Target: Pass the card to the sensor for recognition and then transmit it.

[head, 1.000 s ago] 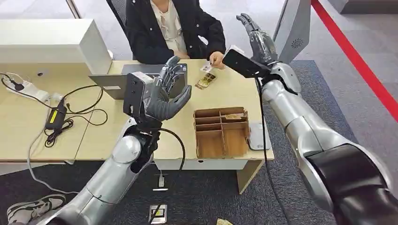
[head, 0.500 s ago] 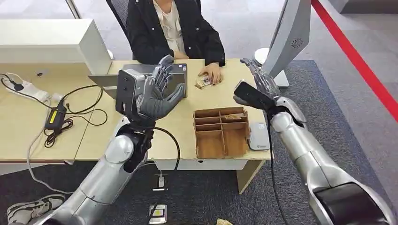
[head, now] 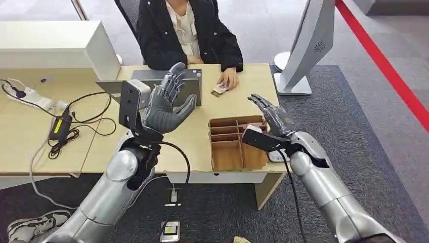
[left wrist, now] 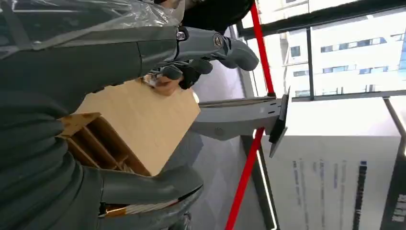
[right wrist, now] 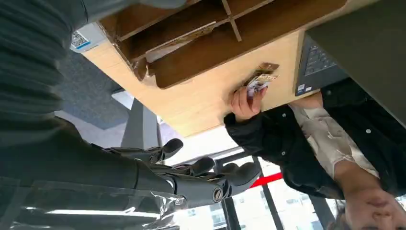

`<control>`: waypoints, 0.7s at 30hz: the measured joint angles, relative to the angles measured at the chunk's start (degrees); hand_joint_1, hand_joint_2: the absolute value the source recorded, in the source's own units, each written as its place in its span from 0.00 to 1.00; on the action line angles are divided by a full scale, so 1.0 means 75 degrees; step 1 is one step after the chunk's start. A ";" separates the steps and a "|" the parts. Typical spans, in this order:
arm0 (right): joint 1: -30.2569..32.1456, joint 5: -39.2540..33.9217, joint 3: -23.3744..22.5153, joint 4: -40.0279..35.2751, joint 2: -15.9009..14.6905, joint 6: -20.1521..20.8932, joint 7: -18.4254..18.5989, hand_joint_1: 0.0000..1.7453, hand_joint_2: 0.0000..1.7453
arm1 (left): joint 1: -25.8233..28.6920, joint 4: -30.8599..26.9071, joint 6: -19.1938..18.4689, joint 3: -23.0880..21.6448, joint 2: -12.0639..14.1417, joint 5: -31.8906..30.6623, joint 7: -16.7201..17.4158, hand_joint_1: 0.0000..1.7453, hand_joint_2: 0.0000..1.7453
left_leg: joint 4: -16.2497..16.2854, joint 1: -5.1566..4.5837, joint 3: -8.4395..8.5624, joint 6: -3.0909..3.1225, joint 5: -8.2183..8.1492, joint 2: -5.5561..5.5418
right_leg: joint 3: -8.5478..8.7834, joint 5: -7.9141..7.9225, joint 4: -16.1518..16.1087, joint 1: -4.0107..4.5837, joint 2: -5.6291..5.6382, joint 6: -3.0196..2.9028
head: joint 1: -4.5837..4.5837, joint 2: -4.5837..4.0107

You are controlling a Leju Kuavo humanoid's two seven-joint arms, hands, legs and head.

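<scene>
Card (head: 219, 89) half-hidden under person's hand (head: 228, 78); left hand (head: 168, 104), right hand (head: 272, 117) spread, empty.

One worktop (head: 30, 136) carries one laptop (head: 152, 83), one wooden divider box (head: 238, 144), one small stack of cards (head: 219, 89) under one person's hand (head: 230, 77), one white box (head: 55, 45), one power strip (head: 30, 96), one black power adapter (head: 59, 126), plus two robot hands, left (head: 169, 104) and right (head: 270, 119).

No readable text anywhere.
</scene>
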 joint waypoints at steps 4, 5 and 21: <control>0.0015 0.0047 0.0044 -0.0126 -0.0035 -0.0052 0.0000 0.00 1.00 | 0.0059 -0.0047 -0.0067 0.0058 0.0035 -0.0003 0.0000 0.00 1.00 | 0.0000 0.0000 -0.0001 0.0000 0.0000 0.0000 | -0.0001 0.0000 0.0000 0.0000 0.0000 0.0000 | 0.0000 0.0000; 0.0014 0.0073 0.0058 -0.0140 -0.0035 -0.0081 0.0000 0.00 1.00 | 0.0072 -0.0058 -0.0096 0.0081 0.0041 -0.0020 0.0000 0.00 1.00 | 0.0000 0.0000 -0.0001 0.0000 0.0000 0.0000 | -0.0001 0.0000 0.0000 0.0000 0.0000 0.0000 | 0.0003 0.0000; -0.0450 0.0865 0.0230 0.0779 0.0223 -0.1579 -0.0466 0.00 1.00 | 0.0120 -0.0061 -0.0414 0.0163 0.0000 -0.0108 -0.0003 0.00 1.00 | -0.0001 0.0000 -0.0001 0.0000 0.0000 -0.0001 | 0.0000 0.0000 0.0001 0.0000 0.0000 0.0000 | 0.0000 0.0000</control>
